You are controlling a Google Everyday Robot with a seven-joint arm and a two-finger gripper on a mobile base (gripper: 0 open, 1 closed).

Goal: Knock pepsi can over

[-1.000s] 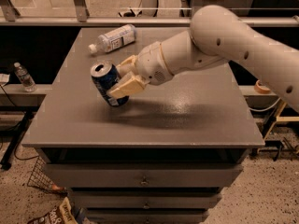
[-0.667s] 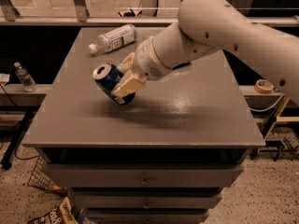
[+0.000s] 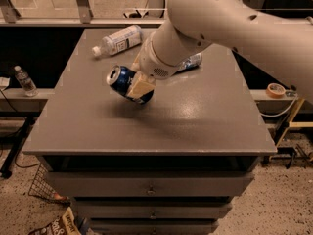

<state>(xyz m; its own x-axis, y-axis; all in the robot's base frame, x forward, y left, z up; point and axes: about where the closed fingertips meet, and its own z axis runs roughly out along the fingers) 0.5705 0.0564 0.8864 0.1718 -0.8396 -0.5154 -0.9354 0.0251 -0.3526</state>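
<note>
Pepsi can: the pepsi can (image 3: 122, 82) is seen tipped hard over, just above the bench (image 3: 195, 126), left of the bench's middle.
Pincer: the pincer (image 3: 138, 88) is clamped on the can, one tan finger laid across it.
Progress: tilt achieved; the can is judged not yet laid flat and released.
Bench: grey, matte, drawers beneath; a clear bottle (image 3: 117, 40) lies at its back left, a silver can (image 3: 190, 61) towards its back.
Room: speckled floor; a tape roll (image 3: 276, 89) is spotted off the bench's right side.
</note>
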